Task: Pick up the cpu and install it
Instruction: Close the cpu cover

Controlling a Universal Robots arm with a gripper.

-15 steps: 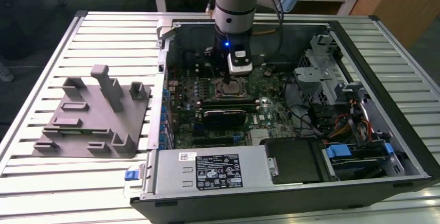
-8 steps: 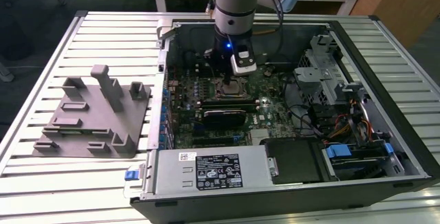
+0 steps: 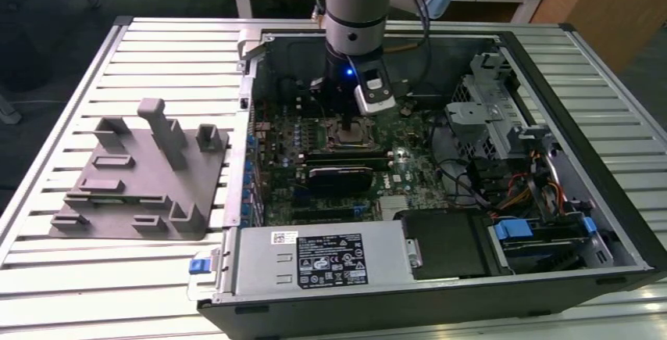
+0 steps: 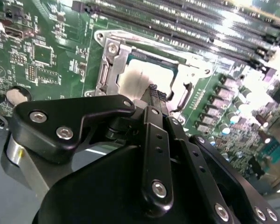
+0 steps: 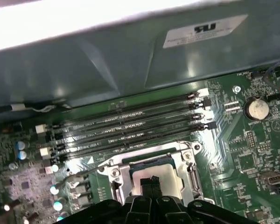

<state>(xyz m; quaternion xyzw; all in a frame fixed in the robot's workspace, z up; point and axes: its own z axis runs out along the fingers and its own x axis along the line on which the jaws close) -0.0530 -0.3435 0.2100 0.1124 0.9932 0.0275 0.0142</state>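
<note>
The arm (image 3: 354, 8) points straight down, tool (image 4: 154, 92) closed.

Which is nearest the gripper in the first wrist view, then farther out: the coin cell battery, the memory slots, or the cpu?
1. cpu, in the socket under the gripper.
2. memory slots, beside the socket.
3. coin cell battery, past the slots' ends.

the claw (image 5: 152, 180) stands over the socket (image 5: 191, 167), memory slots (image 5: 130, 123) just beside, case wall (image 5: 107, 70) beyond.
</note>
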